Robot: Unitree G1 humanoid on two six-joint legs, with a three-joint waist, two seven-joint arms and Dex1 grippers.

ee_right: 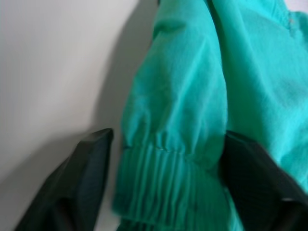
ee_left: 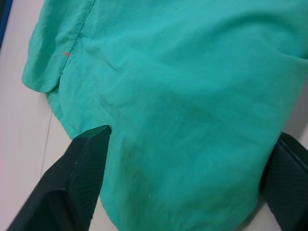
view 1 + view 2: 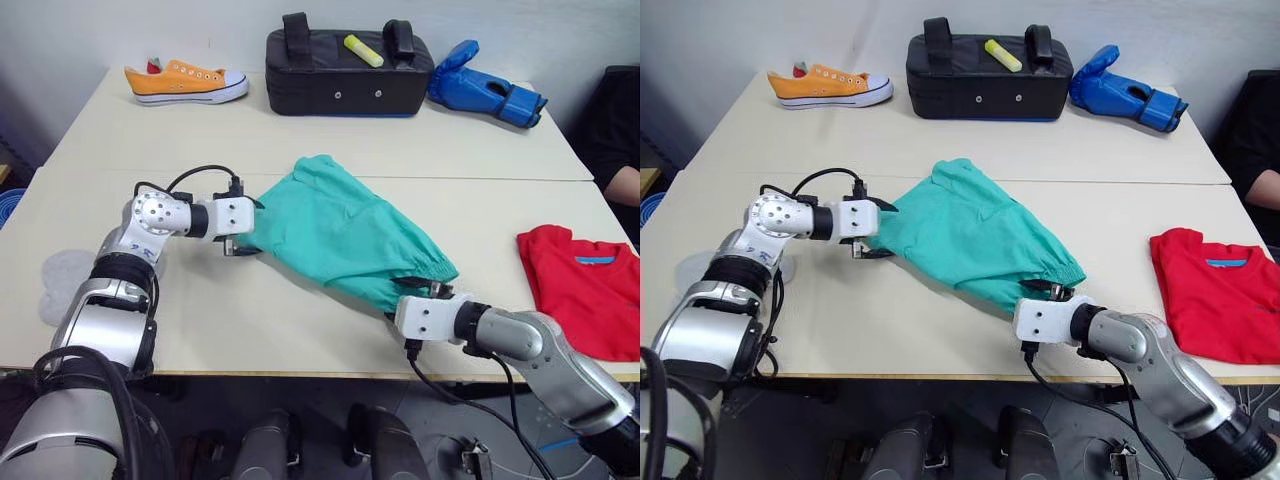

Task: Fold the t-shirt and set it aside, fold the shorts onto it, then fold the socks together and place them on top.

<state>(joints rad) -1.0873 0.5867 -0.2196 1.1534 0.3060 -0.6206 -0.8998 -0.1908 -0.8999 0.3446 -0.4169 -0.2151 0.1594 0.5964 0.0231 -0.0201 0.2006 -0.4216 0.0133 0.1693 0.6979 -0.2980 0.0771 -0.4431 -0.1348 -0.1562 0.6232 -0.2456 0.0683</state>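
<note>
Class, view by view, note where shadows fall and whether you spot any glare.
Left eye view: the shorts throw only a thin soft shadow on the table, no glare. Right wrist view: a broad grey shadow lies on the table beside them. Left wrist view: gentle shading in the folds.

Two pale beige tables pushed together against a plain white wall, evenly lit.
</note>
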